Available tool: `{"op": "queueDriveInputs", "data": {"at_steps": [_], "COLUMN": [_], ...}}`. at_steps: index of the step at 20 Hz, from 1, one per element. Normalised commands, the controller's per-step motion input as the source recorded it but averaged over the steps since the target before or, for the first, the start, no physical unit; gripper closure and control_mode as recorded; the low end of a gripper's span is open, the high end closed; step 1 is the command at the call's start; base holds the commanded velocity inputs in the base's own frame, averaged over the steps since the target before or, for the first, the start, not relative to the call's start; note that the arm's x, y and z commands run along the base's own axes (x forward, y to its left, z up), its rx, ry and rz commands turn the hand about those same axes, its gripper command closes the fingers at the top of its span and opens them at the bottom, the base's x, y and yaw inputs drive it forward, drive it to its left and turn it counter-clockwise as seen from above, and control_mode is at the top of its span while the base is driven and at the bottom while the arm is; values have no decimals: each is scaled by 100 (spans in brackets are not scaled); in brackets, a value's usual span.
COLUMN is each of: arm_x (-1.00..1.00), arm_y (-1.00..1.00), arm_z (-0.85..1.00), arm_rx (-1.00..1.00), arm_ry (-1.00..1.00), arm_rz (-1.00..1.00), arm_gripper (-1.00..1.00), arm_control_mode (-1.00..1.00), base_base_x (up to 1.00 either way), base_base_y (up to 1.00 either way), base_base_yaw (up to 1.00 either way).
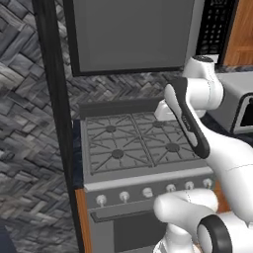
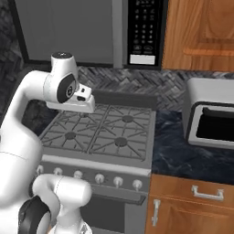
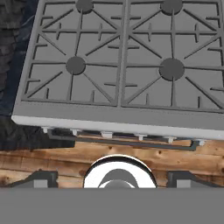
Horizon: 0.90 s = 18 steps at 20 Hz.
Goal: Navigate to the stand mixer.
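The stand mixer is out of view. My gripper (image 3: pixel 113 180) hangs above the front part of a grey gas stove (image 3: pixel 122 57) and looks down on its grates and burners. Its two dark fingertips (image 3: pixel 41 179) stand wide apart at the bottom of the hand view, open, with nothing between them. In the base views the hand (image 2: pixel 80 98) hovers at the stove's front, well short of its back burners.
A white boxy oven with a dark glass door (image 2: pixel 212 119) sits on the dark counter (image 2: pixel 178 151) right of the stove. A microwave panel (image 2: pixel 141 32) and a wooden cabinet (image 2: pixel 201 32) hang above. A black vertical edge (image 1: pixel 54 99) borders the stove's left side.
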Motion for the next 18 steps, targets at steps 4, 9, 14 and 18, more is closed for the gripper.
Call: {"op": "queueDriveInputs", "data": {"at_steps": [4,9,14,18], "arm_x": [0,0,0,0], "arm_y": [0,0,0,0], "arm_z": [0,0,0,0], "arm_rx": [0,0,0,0], "arm_ry": [0,0,0,0], "arm_rz": [0,0,0,0], "arm_gripper": [-100,-100,-100,-100], "arm_control_mode": [100,100,100,100], "base_base_x": [-42,-4,8,9], "base_base_y": [-22,-56,-64,-66], "base_base_yaw": [-20,-62,-90,-89]}}
